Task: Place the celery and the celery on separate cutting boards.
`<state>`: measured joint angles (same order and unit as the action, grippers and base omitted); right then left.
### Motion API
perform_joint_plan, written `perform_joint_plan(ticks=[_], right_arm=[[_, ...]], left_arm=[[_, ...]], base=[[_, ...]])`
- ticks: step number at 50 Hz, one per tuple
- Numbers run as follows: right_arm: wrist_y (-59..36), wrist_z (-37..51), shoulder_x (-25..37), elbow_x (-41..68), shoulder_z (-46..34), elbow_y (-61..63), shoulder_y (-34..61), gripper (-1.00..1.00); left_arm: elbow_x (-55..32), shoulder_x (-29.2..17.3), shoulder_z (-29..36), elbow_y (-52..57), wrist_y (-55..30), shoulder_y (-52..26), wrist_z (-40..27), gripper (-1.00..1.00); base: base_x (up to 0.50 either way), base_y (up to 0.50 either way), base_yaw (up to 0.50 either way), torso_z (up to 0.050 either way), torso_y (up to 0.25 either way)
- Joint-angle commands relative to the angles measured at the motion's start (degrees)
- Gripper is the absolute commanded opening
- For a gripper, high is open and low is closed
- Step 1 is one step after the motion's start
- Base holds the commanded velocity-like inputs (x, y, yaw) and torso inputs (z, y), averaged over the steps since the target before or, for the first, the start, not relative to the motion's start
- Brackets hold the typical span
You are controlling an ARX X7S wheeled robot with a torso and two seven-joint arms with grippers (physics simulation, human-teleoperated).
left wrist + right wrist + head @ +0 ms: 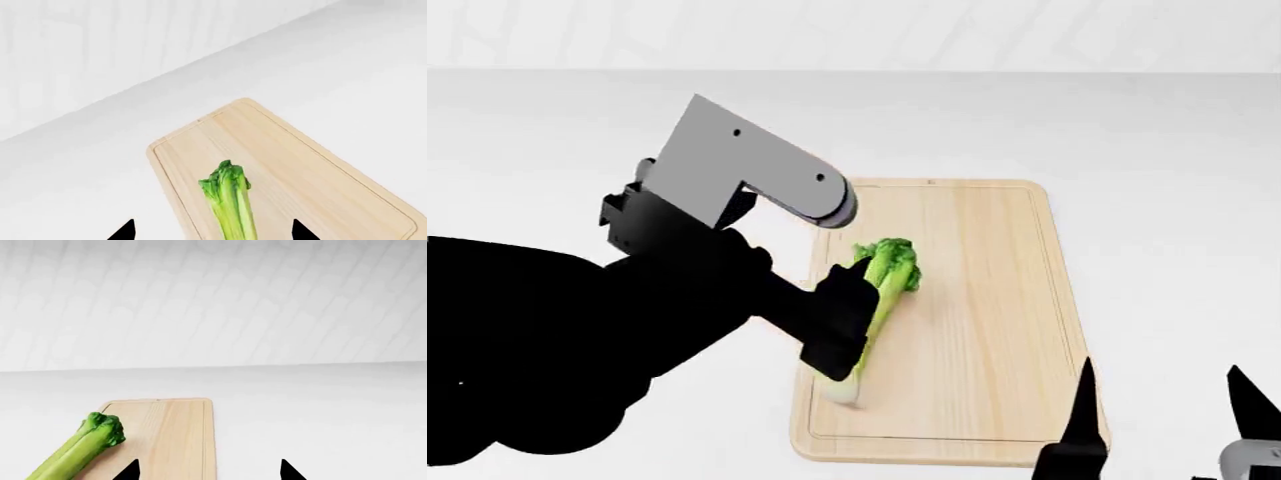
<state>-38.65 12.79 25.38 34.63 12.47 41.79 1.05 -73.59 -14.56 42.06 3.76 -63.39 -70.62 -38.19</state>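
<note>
Your celery [877,300] lies on the pale grained cutting board [988,300], on the board's left half, with its leafy top pointing to the far side and its whitish base toward the near edge. From the head view you see the stalk run slightly aslant, its base close to the board's near-left corner, and the black left gripper [834,320] sitting right over the middle of the stalk, hiding that part. That view does not let you judge how the fingers stand against the stalk. The left wrist view fills this in: the left gripper [212,231] shows two dark fingertips [123,231] spread wide, one on each side of the celery [230,200] with clear gaps to it, so the jaws stand released and nothing is clamped. The same view shows the edge groove of the cutting board [300,165] and its rounded far corner, which the head view shows less plainly. The right wrist view gives you the celery [83,447] from low and to the side, lying flat on the cutting board [173,435], with a white wall behind. Your right gripper [1161,420] hangs at the near right, off the board's near-right corner, its two fingertips apart and holding nothing. Only one celery and one board appear in any view. The grey and black left arm [734,190] blocks the table [1174,180] to the left of the board.
</note>
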Motion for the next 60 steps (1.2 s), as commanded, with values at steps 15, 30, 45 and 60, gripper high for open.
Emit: perform_joint_plan(ticks=[15,30,45,60], right_arm=[[-4.32,2.28,0.32,2.82,-0.78,2.11,2.13,1.00],[-1.01,4.07,-1.34,1.90,0.83,6.75,-3.67,1.00],[-27.03,23.66,3.87,28.51,8.41,12.46,15.15,1.00],[-21.18,56.68,23.19,76.45,2.69,5.20,46.75,1.00]], left_arm=[[-14.37,-27.50,-24.19,34.36,9.73,29.21,-17.77,1.00],[-3.68,-38.21,-46.84,48.44,28.07,67.07,-6.14,1.00],[-11.97,-41.12,-38.94,48.96,19.79,50.31,-16.72,1.00],[-46.17,-45.39,-25.67,43.98,14.18,8.62,-38.59,1.00]], base=[[0.00,0.00,0.00,0.000,0.000],[0.00,0.00,0.00,0.000,0.000],[0.00,0.00,0.00,0.000,0.000],[0.00,0.00,0.00,0.001,0.000]])
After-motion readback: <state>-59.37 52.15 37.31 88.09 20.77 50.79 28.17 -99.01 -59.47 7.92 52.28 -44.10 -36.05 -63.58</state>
